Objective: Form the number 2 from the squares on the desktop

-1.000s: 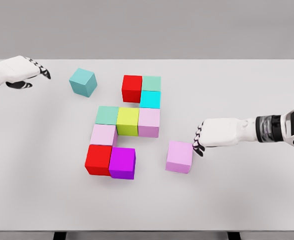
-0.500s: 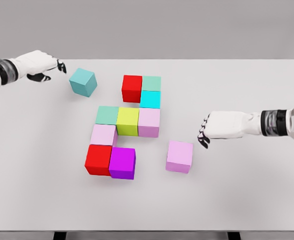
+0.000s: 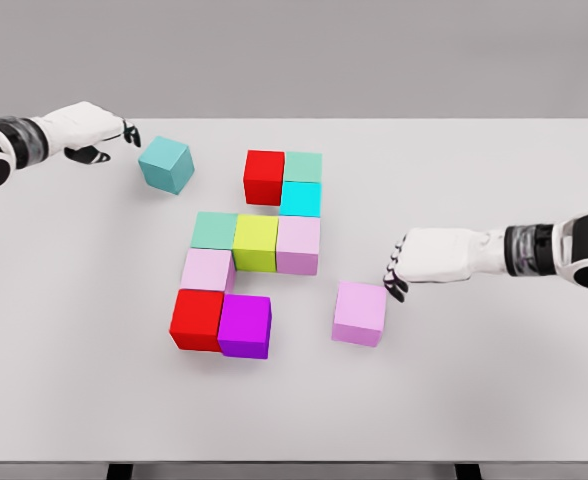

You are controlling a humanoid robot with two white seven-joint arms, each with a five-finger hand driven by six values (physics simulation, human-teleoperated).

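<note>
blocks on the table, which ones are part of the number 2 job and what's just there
Part of the job:
- joined blocks: red, green, cyan, pale green, yellow, pink, pale pink, lower red, purple
- loose teal block, by the left hand
- loose pink block, by the right hand

Just there:
- white table

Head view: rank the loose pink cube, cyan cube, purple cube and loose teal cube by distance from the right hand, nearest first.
1. Loose pink cube, just below-left of the right hand, apart from the cluster.
2. Cyan cube, upper part of the cluster.
3. Purple cube, bottom of the cluster.
4. Loose teal cube, far left, by the left hand.
</note>
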